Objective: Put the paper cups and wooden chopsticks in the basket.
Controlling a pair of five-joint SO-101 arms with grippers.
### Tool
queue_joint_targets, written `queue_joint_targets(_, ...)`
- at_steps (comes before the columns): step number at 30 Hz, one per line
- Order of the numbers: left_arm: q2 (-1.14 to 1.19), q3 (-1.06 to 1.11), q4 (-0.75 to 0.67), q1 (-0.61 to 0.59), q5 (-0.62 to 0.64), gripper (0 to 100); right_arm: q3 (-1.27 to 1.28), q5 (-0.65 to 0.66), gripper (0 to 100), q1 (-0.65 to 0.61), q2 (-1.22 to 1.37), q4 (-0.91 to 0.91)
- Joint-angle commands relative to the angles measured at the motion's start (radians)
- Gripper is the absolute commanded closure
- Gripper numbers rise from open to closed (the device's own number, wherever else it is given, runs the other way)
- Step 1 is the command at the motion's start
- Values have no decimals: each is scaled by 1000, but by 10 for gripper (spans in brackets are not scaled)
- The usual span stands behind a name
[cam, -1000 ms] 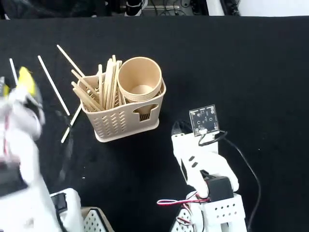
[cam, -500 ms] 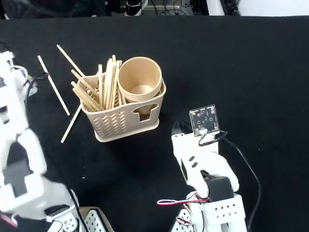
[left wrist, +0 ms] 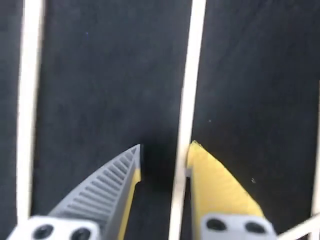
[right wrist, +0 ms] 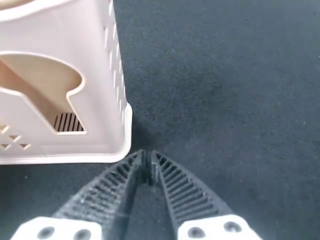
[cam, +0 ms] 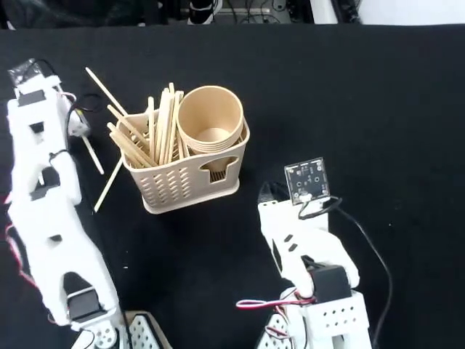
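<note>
Basket (cam: pixel 185 182) on black desk (cam: pixel 363 87), stacked paper cups (cam: pixel 211 116) and bundle of chopsticks (cam: pixel 156 131) inside. Stray chopstick (cam: pixel 107 185) on desk by basket's near-left corner. Left fingers (left wrist: pixel 132 160) apart, low over desk, straddling loose chopstick (left wrist: pixel 189 90), not clamped; second stick (left wrist: pixel 29 90) parallel alongside. Right fingers (right wrist: pixel 142 162) together, tips just beside basket's bottom corner.

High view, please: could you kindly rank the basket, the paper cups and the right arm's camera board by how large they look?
1. basket, largest.
2. paper cups, clearly smaller.
3. camera board, smallest, though it rides above the table, nearer the camera.
</note>
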Motion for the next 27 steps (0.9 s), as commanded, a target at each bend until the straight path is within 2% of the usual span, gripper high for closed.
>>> queue_joint_targets(1, 212, -348, 137, -15, 6, 845, -10, 9, 970, -9, -10, -18)
queue_joint_targets(3, 305, -499, 210, -15, 6, 859, -10, 9, 970, -9, -10, -18)
queue_joint_targets(7, 453, -823, 362, -12, -14, 971, -10, 9, 970, -9, -10, -18)
queue_joint_targets(11, 551, -1119, 509, -10, -38, 971, -10, 9, 970, -9, -10, -18)
queue_joint_targets(18, 411, -1104, 565, -48, -46, 971, -10, 9, 970, -8, -10, -18)
queue_joint_targets(23, 281, -1087, 566, -142, -121, 971, -10, 9, 970, -6, -10, -18)
queue_joint_targets(27, 278, -1024, 560, -191, -192, 971, -12, 9, 970, -8, -10, -18)
